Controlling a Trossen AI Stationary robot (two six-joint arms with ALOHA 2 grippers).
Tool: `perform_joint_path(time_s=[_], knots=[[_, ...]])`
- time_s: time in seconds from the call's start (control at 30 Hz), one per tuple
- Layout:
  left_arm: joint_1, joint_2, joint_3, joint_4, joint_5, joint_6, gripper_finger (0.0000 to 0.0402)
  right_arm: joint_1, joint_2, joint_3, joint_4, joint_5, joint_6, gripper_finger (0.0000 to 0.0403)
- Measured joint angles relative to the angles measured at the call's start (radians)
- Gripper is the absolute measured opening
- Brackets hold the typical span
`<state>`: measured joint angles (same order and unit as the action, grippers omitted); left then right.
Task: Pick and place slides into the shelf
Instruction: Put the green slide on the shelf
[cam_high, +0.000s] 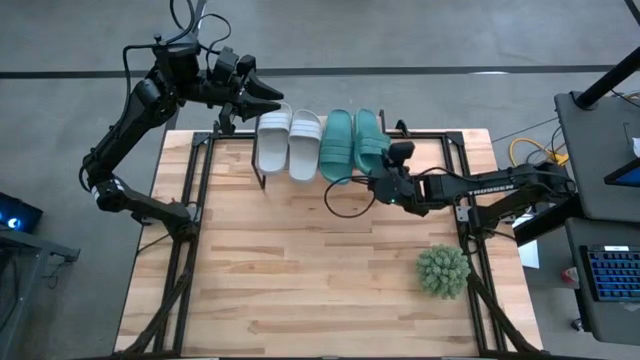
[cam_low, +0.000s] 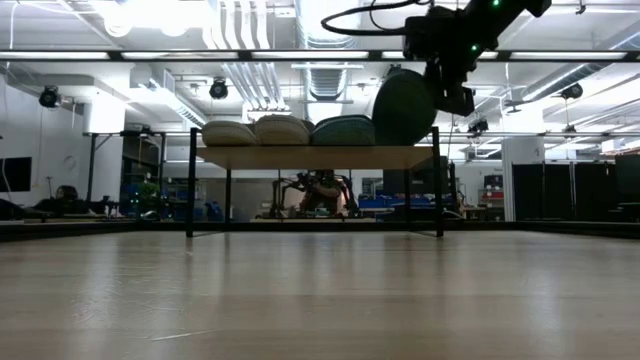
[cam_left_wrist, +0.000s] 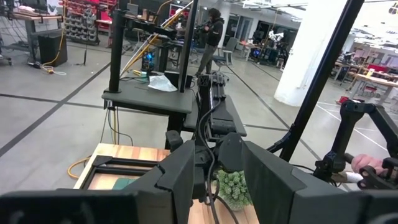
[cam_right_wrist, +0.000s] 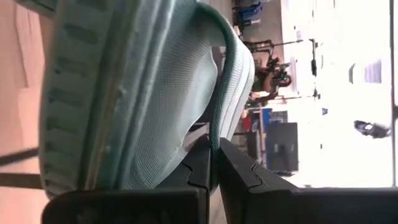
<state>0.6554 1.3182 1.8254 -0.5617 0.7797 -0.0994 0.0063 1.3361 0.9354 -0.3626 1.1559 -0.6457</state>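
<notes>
Teal slide (cam_high: 370, 141), tilted at the shelf's (cam_low: 300, 157) end, was pinched by its strap in the right gripper (cam_right_wrist: 214, 163), fingers fully closed. Three slides lay beyond it. Left gripper (cam_high: 262, 97) hovered half-open, empty. Risk: releasing while tilted could tip it off the edge.

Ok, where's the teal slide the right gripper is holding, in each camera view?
High view: teal slide, far right of the row on the shelf.
Low view: upper right, tilted above the shelf top.
Left wrist view: a bit of it at lower left.
Right wrist view: fills the left and middle, right gripper shut on its strap.
Shared landmark: the shelf.
</notes>
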Motion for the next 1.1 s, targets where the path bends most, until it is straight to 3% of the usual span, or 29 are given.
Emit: perform_joint_path(time_s=[0.43, 1.1], knots=[[0.0, 0.0, 0.0, 0.0, 0.0, -0.001, 0.0118, 0.0, 0.004, 0.004, -0.007, -0.008, -0.112, 0.0008], [0.0, 0.0, 0.0, -0.001, 0.0, -0.02, 0.0118, 0.0, 0.093, -0.005, -0.026, -0.094, 0.11, 0.0008]])
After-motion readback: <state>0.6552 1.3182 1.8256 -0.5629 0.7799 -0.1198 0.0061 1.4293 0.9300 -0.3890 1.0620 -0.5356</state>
